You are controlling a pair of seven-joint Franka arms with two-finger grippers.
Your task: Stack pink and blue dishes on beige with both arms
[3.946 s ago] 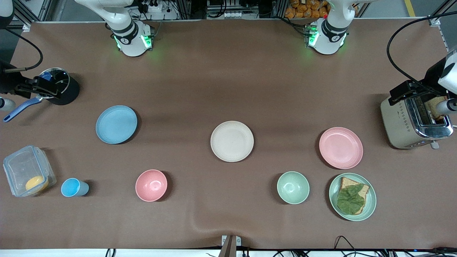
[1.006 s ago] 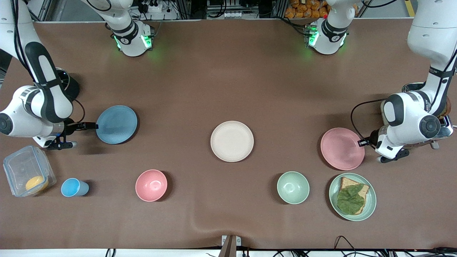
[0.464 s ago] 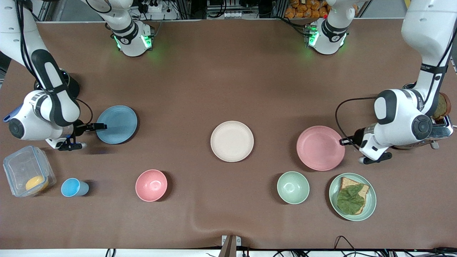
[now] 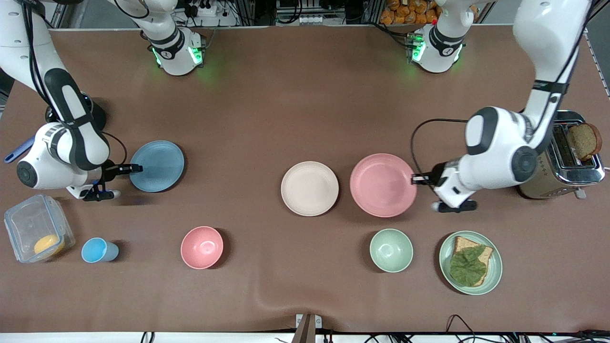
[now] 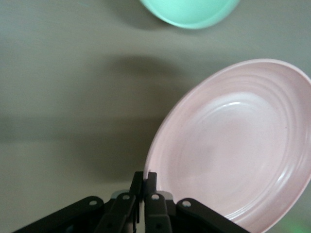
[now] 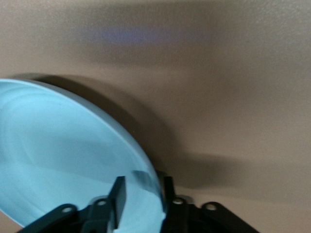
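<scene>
— Where is the pink plate (image 4: pixel 382 185)?

— Lifted off the table in the left gripper (image 4: pixel 415 179), which is clenched on its rim at the edge toward the left arm's end of the table. In the left wrist view the two fingers (image 5: pixel 145 182) sit pressed together with the rim of the plate (image 5: pixel 233 145) pinched between them. The plate hangs just beside the beige plate (image 4: pixel 310 188), apart from it by a narrow gap, and casts a shadow on the brown table (image 4: pixel 295 95).

— And the blue plate (image 4: pixel 157 166)?

— It lies toward the right arm's end of the table. The right gripper (image 4: pixel 135 168) has its fingers (image 6: pixel 119 190) straddling the plate's rim (image 6: pixel 73 170), one above and one below, with a little gap visible, so I cannot tell if the grip is complete.

— What lies around the left gripper?

— A green bowl (image 4: pixel 391 250) and a green plate with bread and a leaf (image 4: pixel 470 262) sit nearer the front camera than it. A toaster (image 4: pixel 562 162) with a slice of bread stands at the left arm's end.

— And around the right gripper?

— A clear box with something yellow inside (image 4: pixel 35 233), a blue cup (image 4: pixel 98 250) and a pink bowl (image 4: pixel 202 247) all sit nearer the front camera than it.
</scene>
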